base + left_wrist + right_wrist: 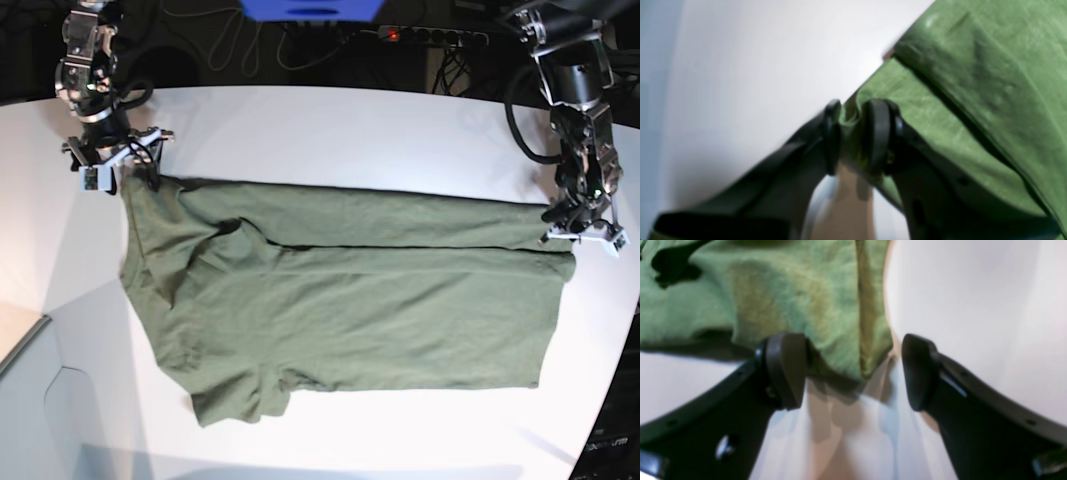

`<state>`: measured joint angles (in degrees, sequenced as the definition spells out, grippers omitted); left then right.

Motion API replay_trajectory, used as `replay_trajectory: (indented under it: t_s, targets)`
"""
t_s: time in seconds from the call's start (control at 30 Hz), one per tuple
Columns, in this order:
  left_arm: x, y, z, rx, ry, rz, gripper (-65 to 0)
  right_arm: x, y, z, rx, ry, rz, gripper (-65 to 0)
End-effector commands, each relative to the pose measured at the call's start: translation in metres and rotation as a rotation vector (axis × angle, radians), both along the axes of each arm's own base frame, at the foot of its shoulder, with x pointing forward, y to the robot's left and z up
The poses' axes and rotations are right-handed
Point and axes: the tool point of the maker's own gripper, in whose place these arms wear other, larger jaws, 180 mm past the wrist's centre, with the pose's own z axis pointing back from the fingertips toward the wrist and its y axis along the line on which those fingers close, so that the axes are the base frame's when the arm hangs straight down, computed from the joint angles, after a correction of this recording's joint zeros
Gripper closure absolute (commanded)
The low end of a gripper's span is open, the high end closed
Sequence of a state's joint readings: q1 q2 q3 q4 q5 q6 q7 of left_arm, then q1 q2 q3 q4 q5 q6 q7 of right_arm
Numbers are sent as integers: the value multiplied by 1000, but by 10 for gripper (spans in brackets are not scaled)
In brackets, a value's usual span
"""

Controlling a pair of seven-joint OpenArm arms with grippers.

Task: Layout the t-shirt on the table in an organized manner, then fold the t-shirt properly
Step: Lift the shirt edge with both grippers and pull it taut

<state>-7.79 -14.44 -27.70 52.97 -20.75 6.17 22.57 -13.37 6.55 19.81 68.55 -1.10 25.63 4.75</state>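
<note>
I see one table (330, 120), white, with one t-shirt (350, 310) spread flat across its middle. My two grippers sit at its far corners. The left gripper (853, 133) has pinched a fold of the hem. The right gripper (853, 370) gapes wide, holding nothing, straddling a sleeve corner. Cables (230, 40) lie behind.

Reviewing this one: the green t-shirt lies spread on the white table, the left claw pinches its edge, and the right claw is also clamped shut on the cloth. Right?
Not quite. The right claw is open: in the right wrist view its jaws stand wide apart, the t-shirt corner between them. The rest holds: the left claw pinches the cloth on the table.
</note>
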Motion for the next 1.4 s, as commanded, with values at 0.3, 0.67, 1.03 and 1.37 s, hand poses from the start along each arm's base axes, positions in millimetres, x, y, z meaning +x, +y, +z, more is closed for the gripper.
replay_trajectory:
  t_s: [0.3, 0.67, 1.03, 1.37]
  targets:
    - [0, 9, 7, 18, -2, 1, 0, 7, -4, 11, -1, -46, 1, -50]
    - [17, 12, 61, -11, -68, -14, -1, 27, 5, 76, -51, -197, 147, 0]
    - [73, 14, 128, -35, -176, -41, -1, 90, 9, 149, -135, -334, 170, 0]
    - [53, 16, 106, -30, -118, -36, -1, 64, -5, 131, -140, -264, 126, 0]
